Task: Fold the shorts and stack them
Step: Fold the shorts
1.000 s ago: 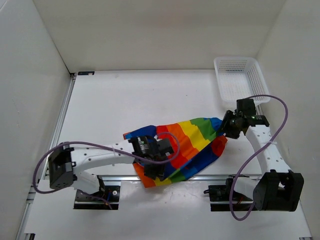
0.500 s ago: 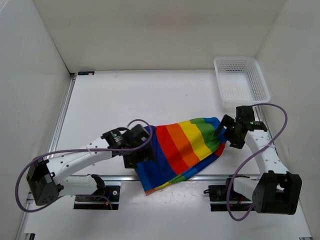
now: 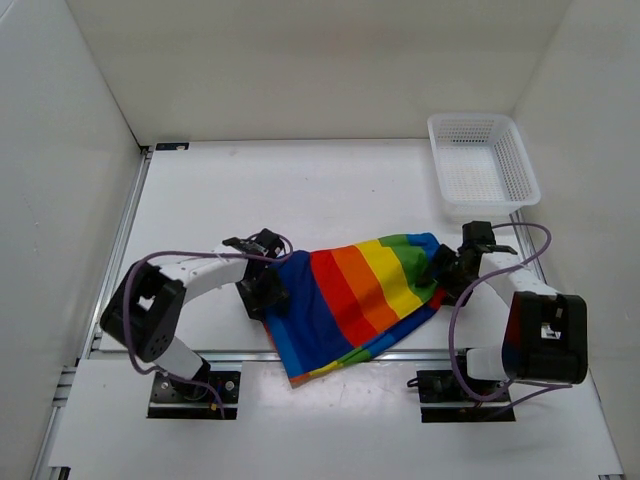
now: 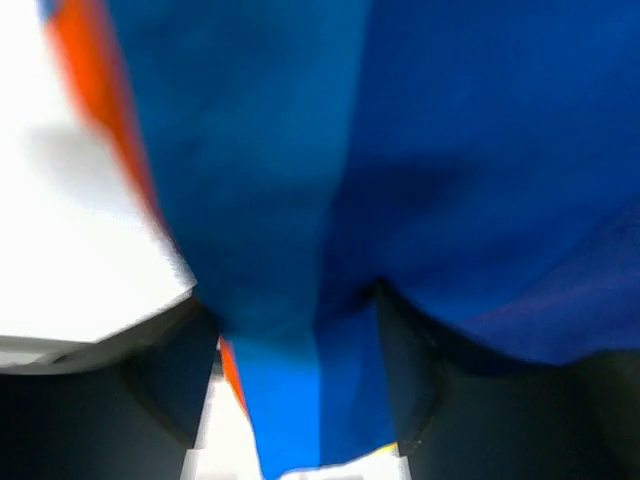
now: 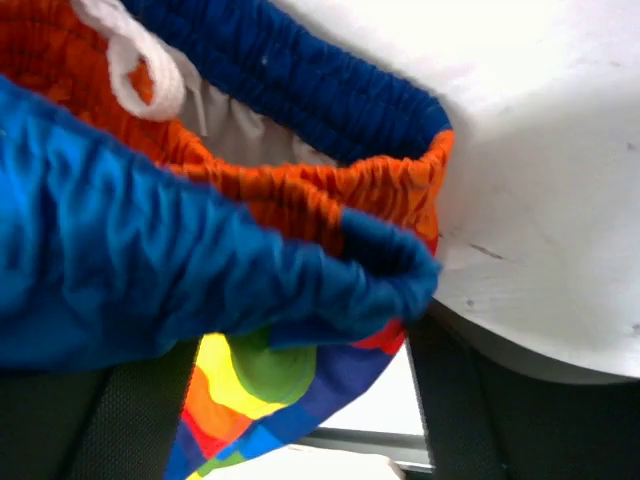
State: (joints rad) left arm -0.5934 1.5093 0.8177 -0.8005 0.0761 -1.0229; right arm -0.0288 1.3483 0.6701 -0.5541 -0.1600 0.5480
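The rainbow-striped shorts (image 3: 350, 295) lie spread on the white desk (image 3: 300, 190), near its front edge and between my two arms. The stripes run blue, red, orange, yellow and green from left to right. One corner of the cloth reaches down to the front rail.

My left gripper (image 3: 262, 292) sits at the blue left edge of the shorts, low against the desk. In the left wrist view, a fold of blue cloth with a sliver of orange runs down between my two dark fingers (image 4: 175, 385). The gripper is part open around that fold. This view is blurred, so finer detail is lost.

My right gripper (image 3: 445, 275) is at the opposite end, at the green and blue right edge. The right wrist view shows the gathered elastic waistband (image 5: 330, 110), blue outside and orange inside, bunched between my open fingers. A white drawstring (image 5: 135, 60) lies inside the opening. White desk shows just beyond the band.

A white plastic mesh basket (image 3: 520, 165) stands in the far right corner, well apart from the shorts.
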